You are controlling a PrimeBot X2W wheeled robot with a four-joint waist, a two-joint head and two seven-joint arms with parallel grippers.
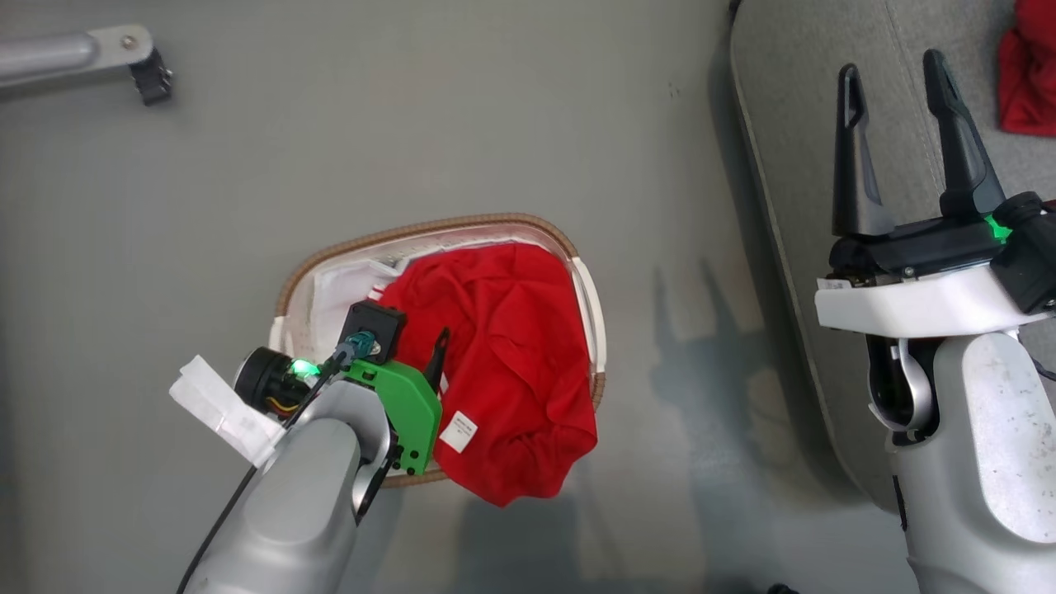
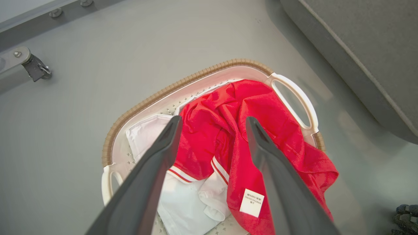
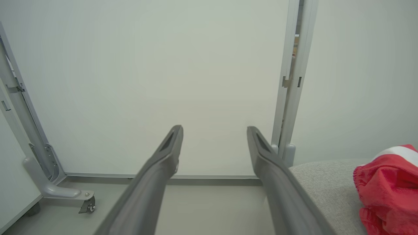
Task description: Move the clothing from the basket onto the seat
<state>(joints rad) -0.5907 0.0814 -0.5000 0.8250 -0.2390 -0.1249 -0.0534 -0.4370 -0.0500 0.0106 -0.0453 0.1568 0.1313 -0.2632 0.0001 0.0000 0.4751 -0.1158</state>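
Observation:
The basket point(image 1: 429, 227) stands on the grey floor, its brown rim point(image 2: 183, 81) towards the wall. A red garment of the clothing point(image 1: 503, 355) fills its right half and spills over the near rim; a white label point(image 2: 251, 202) shows on it. White clothing lies beside it. My left gripper point(image 2: 213, 121) hangs open just above the red clothing point(image 2: 228, 130), holding nothing; one dark finger point(image 1: 440, 355) shows beside the green mount. My right gripper point(image 1: 893, 70) stands open and empty over the seat's point(image 1: 792, 124) edge. Another red garment point(image 1: 1027, 74) lies on the seat point(image 3: 323, 182).
A metal frame leg with a caster point(image 1: 140, 62) juts in at the far left of the floor. White wall panels with an upright post point(image 3: 290, 81) stand beyond the seat. Bare floor point(image 1: 676, 206) separates the basket and the seat.

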